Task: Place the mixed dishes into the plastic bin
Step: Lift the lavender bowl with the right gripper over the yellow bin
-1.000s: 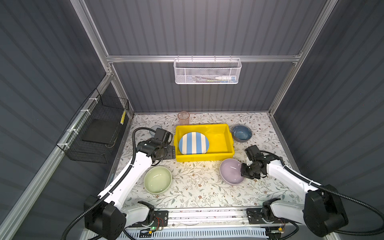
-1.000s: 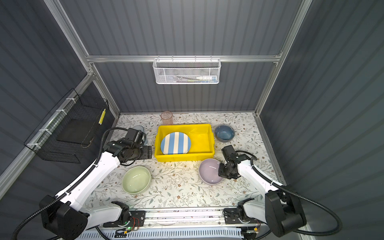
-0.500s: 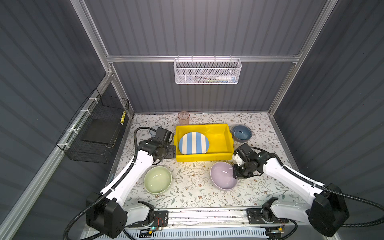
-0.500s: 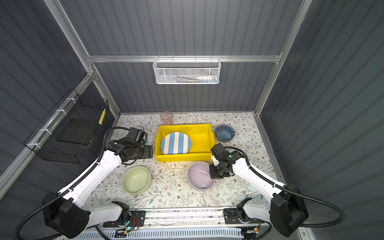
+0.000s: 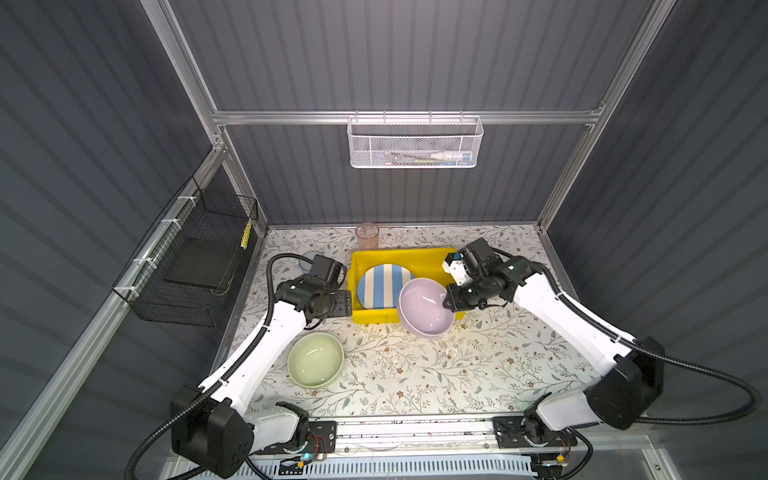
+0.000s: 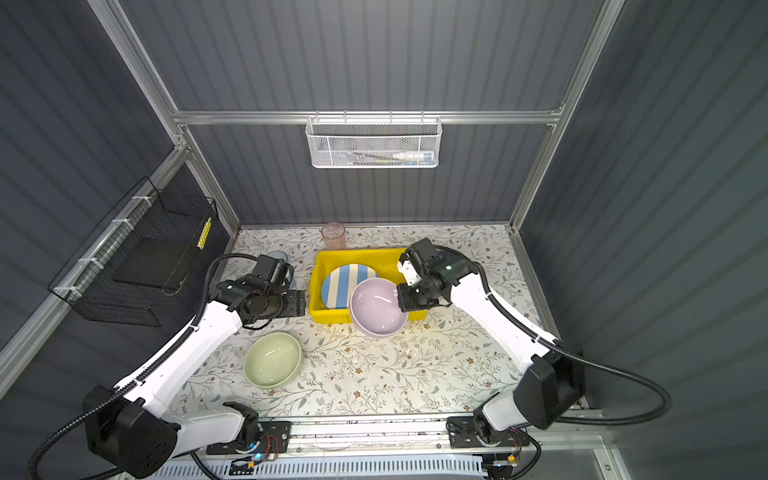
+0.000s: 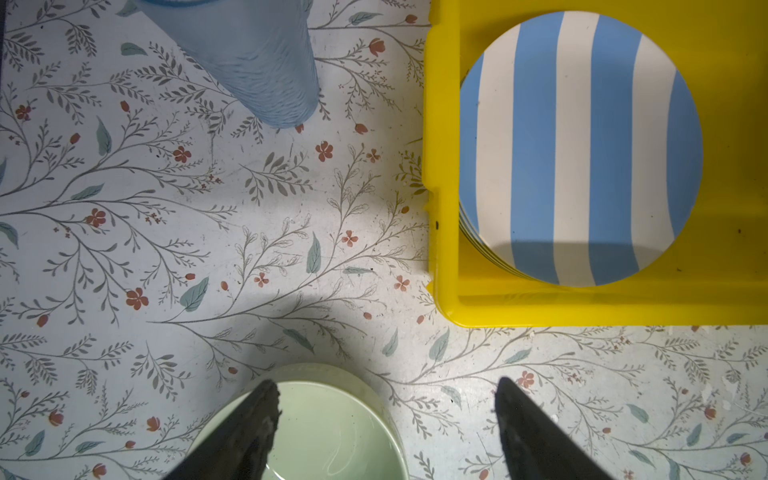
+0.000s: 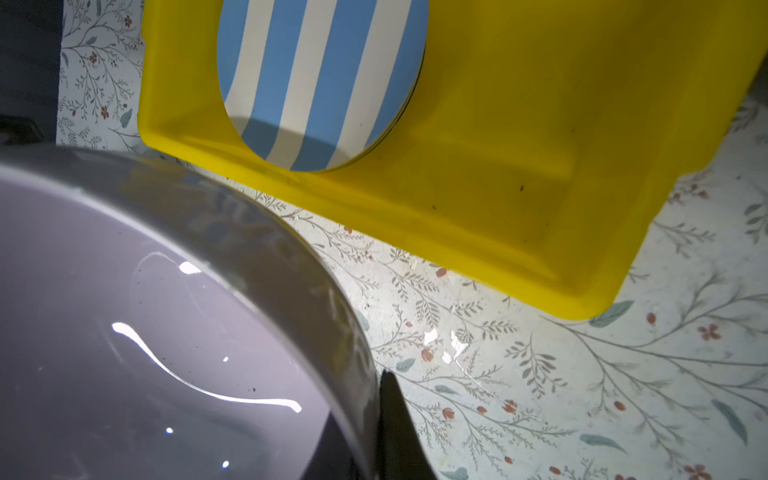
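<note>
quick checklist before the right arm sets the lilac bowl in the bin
1. Right gripper jaws shut on lilac bowl rim: ok
2. Lilac bowl clear of the table: ok
3. Bowl wholly over the bin: not ok, it straddles the near wall
4. Bare bin floor beside the striped plate: ok
5. Left gripper open, outside the bin: ok

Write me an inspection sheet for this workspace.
Surface: floral tabletop, white flecks near the yellow bin.
Job's things: striped plate in the bin; lilac bowl held up at its near wall; pale green bowl, pink tumbler, blue tumbler on tabletop.
Clutter: nothing seen.
Grippers: left gripper open beside the bin; right gripper shut on the lilac bowl's rim.
Cables: black hoses loop beside both arms, clear of dishes.
Surroundings: white mesh basket on back wall, black wire basket on left wall.
</note>
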